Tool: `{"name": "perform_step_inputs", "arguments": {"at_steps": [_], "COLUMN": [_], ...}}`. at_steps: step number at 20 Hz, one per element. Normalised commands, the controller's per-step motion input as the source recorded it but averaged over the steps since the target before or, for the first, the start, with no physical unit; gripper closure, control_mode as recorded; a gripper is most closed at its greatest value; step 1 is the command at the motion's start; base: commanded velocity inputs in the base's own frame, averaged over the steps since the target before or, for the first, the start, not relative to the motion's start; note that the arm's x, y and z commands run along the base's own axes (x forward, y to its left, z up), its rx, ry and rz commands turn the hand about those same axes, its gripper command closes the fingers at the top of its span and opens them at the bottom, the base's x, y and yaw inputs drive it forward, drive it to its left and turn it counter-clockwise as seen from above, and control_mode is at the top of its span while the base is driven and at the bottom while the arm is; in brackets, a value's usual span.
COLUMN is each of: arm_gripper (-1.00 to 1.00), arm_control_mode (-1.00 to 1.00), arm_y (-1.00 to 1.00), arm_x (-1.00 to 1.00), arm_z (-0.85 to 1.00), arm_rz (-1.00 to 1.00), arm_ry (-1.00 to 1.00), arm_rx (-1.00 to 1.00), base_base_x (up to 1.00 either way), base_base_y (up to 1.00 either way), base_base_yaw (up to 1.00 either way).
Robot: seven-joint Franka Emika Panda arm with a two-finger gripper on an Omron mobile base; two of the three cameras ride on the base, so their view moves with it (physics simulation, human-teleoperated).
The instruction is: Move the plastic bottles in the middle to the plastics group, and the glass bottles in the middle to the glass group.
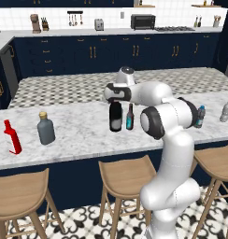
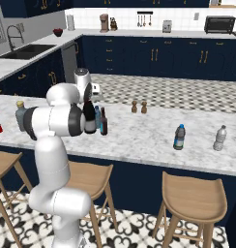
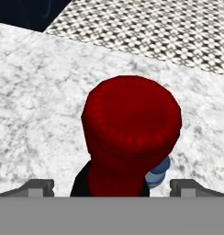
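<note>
Mid-frame on bench [image 1: 78,135]: wine bottle [image 1: 116,116], teal-labelled bottle [image 1: 130,117], pale-blue bottle [image 3: 159,172], none yet sorted. Gripper [image 3: 112,186] spread wide over wine bottle's red top, gripping nothing.

Cabinets [image 1: 92,51]: navy, brass handles, along back wall.
Wall [image 1: 116,18]: white tile.
Floor [image 1: 78,86]: black-and-white pattern.
Island counter [image 1: 83,133]: white-grey marble.
Stools [image 1: 127,175]: wooden, tucked under island.
Back counter: toaster oven [image 1: 143,21], toaster [image 1: 99,24], knife block [image 1: 45,24].
Sink [image 2: 28,50]: left counter, with faucet.
</note>
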Motion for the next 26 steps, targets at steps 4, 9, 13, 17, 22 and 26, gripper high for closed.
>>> {"name": "perform_step_inputs", "arguments": {"at_steps": [4, 9, 13, 17, 22, 26], "arm_gripper": [-1.00, 1.00, 1.00, 1.00, 1.00, 1.00], "arm_control_mode": [-1.00, -1.00, -1.00, -1.00, -1.00, -1.00], "arm_y": [0.00, 0.00, 0.00, 0.07, 0.21, 0.30], "arm_x": [0.00, 0.00, -0.05, -0.37, -0.57, -0.27], "arm_z": [0.00, 0.00, 0.00, 0.00, 0.07, 0.13], "arm_rz": [0.00, 0.00, 0.00, 0.04, 0.06, 0.21], "arm_ry": [0.00, 0.00, 0.00, 0.00, -0.01, -0.10], "arm_rx": [0.00, 0.00, 0.00, 0.00, 0.01, 0.07], "base_base_x": [0.00, 0.00, 0.00, 0.00, 0.00, 0.00], "base_base_y": [0.00, 0.00, 0.00, 0.00, 0.00, 0.00], "base_base_yaw": [0.00, 0.00, 0.00, 0.00, 0.00, 0.00]}}
